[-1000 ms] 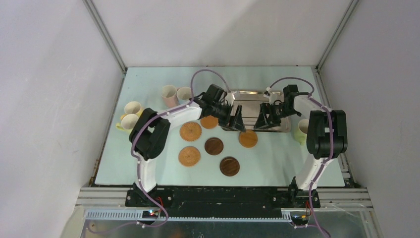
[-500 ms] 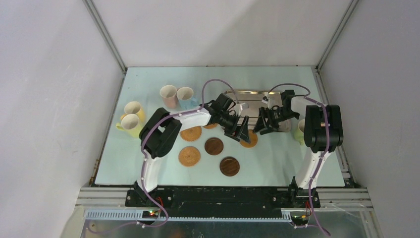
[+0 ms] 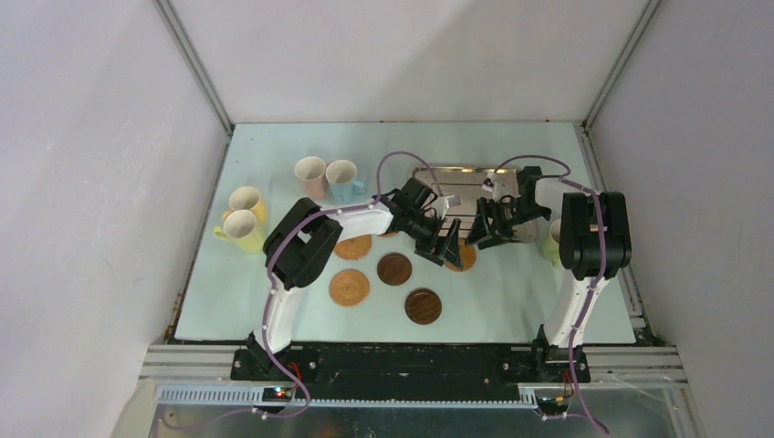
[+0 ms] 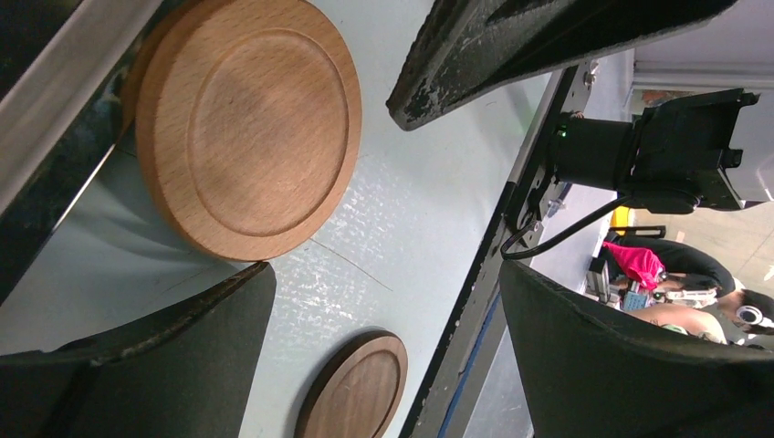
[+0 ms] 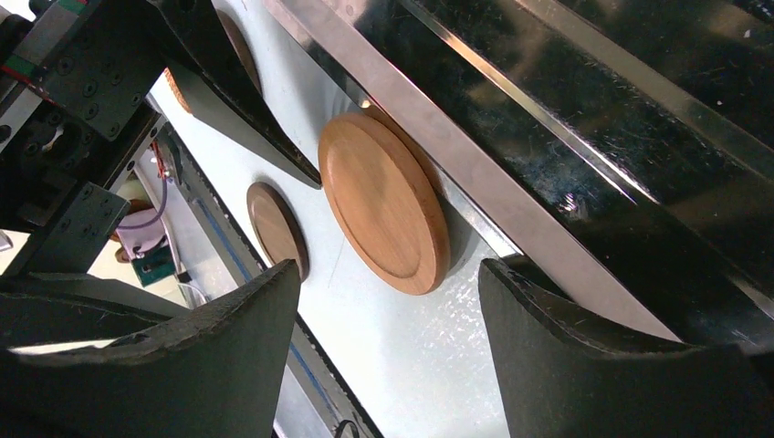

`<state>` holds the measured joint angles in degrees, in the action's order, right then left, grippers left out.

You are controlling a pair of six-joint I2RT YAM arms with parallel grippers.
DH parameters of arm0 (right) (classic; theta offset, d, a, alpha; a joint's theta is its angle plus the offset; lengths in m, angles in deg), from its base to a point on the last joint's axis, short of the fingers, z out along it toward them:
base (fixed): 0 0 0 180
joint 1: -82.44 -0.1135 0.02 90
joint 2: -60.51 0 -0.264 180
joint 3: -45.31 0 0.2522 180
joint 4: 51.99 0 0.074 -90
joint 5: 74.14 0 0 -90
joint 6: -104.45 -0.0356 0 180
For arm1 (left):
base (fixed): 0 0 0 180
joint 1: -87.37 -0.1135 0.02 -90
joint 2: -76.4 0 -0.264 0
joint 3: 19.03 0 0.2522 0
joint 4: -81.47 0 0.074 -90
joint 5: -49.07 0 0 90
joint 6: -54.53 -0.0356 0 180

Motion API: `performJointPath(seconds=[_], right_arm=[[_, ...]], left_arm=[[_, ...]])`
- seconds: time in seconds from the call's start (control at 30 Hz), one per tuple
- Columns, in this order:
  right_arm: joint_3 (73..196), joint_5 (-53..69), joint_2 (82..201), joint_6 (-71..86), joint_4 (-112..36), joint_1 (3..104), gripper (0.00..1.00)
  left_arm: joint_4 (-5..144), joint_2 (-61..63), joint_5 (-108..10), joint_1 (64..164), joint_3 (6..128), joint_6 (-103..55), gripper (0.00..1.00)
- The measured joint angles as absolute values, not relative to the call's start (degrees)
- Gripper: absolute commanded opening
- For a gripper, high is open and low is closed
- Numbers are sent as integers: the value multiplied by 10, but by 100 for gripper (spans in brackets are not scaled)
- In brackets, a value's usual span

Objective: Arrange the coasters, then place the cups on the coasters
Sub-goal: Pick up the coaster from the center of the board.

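Observation:
A light tan coaster (image 4: 246,128) lies on the table against the steel tray's near rim (image 5: 475,155). In the top view this coaster (image 3: 467,259) is partly covered by my left gripper (image 3: 443,246). That gripper (image 4: 383,319) hangs open and empty just above and beside it. My right gripper (image 3: 484,235) faces it from the tray side, also open and empty (image 5: 388,338), with the same tan coaster (image 5: 383,201) ahead of its fingers. Dark coasters (image 3: 394,269) (image 3: 423,307) and tan ones (image 3: 349,286) (image 3: 351,246) lie left of it. Pink (image 3: 310,176), blue (image 3: 342,180) and yellow (image 3: 246,201) cups stand at back left.
The steel tray (image 3: 456,172) sits at the back middle under the right arm. Another yellowish cup (image 3: 239,226) stands at the left, and a pale green cup (image 3: 552,245) at the right behind the right arm. The two grippers' fingers are very close together.
My left gripper has swung from the tray's left edge toward the near side, down over the tan coaster. The right gripper has shifted slightly left and nearer. Both stayed open.

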<state>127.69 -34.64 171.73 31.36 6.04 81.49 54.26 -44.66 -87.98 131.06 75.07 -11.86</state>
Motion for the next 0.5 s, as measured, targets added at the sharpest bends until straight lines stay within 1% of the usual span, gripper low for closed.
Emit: performJointPath(seconds=[0.33, 0.5], right_arm=[[1277, -353, 1727, 305, 58, 801, 76], [1277, -366, 1733, 305, 58, 801, 73]], left_arm=[[558, -447, -880, 1311, 746, -112, 100], [561, -447, -879, 1314, 743, -107, 100]])
